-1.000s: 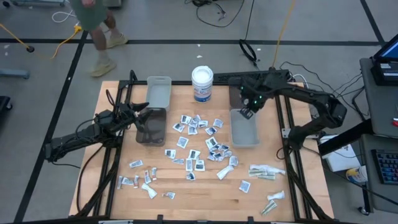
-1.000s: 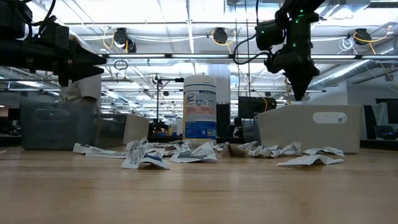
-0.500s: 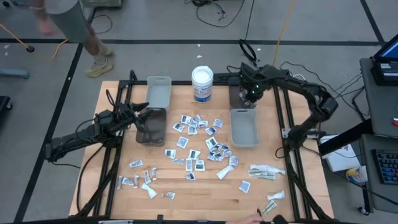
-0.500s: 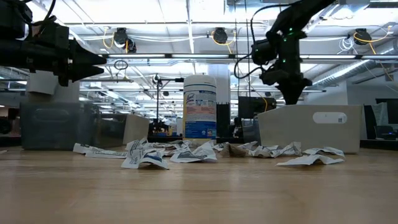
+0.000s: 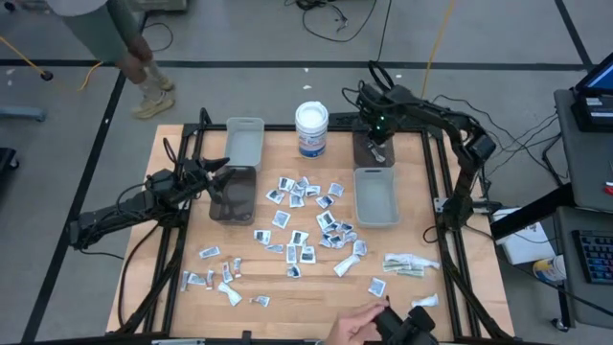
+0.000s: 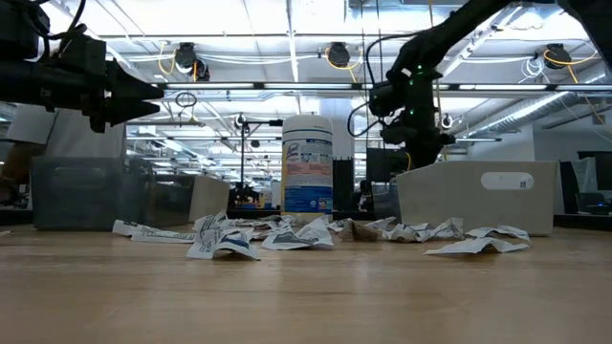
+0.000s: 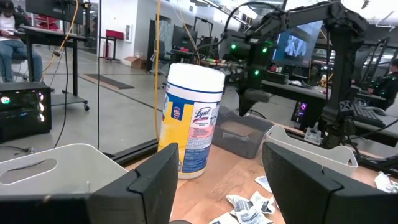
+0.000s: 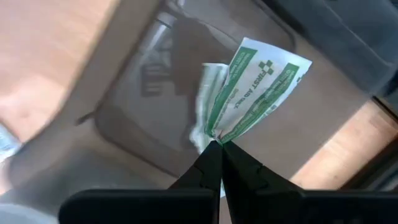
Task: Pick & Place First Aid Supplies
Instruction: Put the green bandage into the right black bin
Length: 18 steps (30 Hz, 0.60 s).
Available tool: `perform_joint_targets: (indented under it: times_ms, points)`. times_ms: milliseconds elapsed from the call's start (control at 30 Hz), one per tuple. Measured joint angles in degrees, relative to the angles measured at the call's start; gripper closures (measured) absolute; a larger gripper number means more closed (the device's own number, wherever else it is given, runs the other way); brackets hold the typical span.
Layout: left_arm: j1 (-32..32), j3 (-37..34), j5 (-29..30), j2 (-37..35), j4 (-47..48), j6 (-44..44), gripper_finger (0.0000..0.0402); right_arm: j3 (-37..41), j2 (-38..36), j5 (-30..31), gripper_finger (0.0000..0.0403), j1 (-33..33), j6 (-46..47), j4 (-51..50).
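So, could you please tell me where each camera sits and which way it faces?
High: overhead, straight down on both arms.
Low: tabletop level, across paper packets toward the room; arms descend.
Left wrist: past two open dark fingers to the white round blue-labelled tub.
Right wrist: right end effector shut on green-printed sachet.
Shared: tub in high, low.

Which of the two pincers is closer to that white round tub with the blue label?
The right. The right pincer hangs over the dark bin just beside the white round tub with the blue label, pinching a green-and-white sachet. The left pincer hovers over a dark bin farther away.
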State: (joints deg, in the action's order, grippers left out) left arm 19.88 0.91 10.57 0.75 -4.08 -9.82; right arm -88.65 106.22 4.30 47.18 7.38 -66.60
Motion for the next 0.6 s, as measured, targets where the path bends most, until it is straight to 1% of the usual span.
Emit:
perform_joint_targets:
  times_ms: [100,267,400,500,600]
  points:
    - [0.01,0.00,0.01,-0.01,0.00,0.00,0.0165,0.05,1.99,2.03,0.0403,0.19,1.18,0.06]
    - [0.00,0.00,0.02,0.00,0.00,0.00,0.0165,0.09,5.08,1.66,0.0403,0.06,1.47,1.63]
    - [0.01,0.00,0.02,-0.02,-0.02,0.00,0.0165,0.12,6.04,1.66,0.0401,-0.01,2.36,1.44]
    - [0.02,0.00,0.02,-0.02,-0.01,0.00,0.0165,0.12,6.04,1.66,0.0390,0.02,2.84,1.66]
    - [0.00,0.00,0.00,0.00,-0.01,0.00,0.0165,0.12,6.07,1.66,0.0367,-0.01,2.83,1.67]
